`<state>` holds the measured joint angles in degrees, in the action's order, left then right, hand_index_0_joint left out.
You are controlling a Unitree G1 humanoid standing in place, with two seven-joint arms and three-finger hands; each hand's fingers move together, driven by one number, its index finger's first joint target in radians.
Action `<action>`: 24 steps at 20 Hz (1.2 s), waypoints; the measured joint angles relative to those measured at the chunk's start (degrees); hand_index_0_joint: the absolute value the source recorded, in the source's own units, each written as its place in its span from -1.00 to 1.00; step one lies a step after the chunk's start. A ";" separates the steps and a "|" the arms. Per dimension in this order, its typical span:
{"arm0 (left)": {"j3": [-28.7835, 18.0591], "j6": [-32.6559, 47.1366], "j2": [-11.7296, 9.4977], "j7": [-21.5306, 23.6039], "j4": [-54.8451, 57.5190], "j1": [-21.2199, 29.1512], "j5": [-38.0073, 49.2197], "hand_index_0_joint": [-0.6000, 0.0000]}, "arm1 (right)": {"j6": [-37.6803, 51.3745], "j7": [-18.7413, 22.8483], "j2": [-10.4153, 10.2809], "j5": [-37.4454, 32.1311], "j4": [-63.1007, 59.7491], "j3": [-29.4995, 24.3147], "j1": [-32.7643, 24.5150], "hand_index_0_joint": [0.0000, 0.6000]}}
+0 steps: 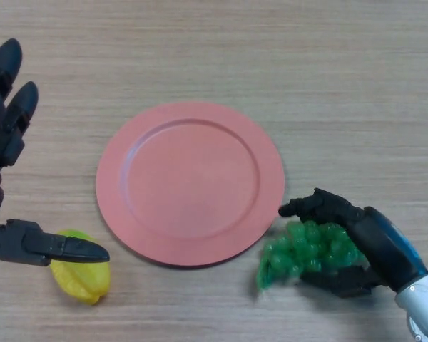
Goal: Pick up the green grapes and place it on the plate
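A bunch of green grapes (303, 255) lies on the wooden table just off the lower right rim of a round pink plate (190, 182). My right hand (367, 239) is curled round the grapes from the right, fingers over their top and thumb under them near the table. The plate holds nothing. My left hand (7, 121) is open at the left edge, fingers straight, thumb reaching right over a yellow fruit.
A yellow star fruit (82, 274) lies at the lower left, partly under my left thumb (53, 246). The wooden table (307, 71) stretches bare behind and to the right of the plate.
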<state>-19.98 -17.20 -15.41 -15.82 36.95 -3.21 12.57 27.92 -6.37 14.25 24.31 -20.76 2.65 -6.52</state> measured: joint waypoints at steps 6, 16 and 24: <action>-1.12 0.75 0.31 0.87 -0.32 -0.67 -0.36 1.00 | -7.79 -7.45 0.28 -0.50 13.00 -0.06 4.19 1.00; -1.61 2.09 1.30 0.87 -0.18 -1.90 0.46 1.00 | -44.83 -12.02 -3.20 -8.70 43.97 9.40 -10.09 1.00; -3.42 2.11 2.42 0.86 1.41 -3.67 2.53 1.00 | -57.27 -5.85 -3.36 -10.81 33.11 23.48 -29.63 1.00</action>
<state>-23.40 -15.09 -13.00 -14.96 38.36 -6.88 15.10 -29.35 -12.22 10.89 13.50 12.35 26.14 -36.15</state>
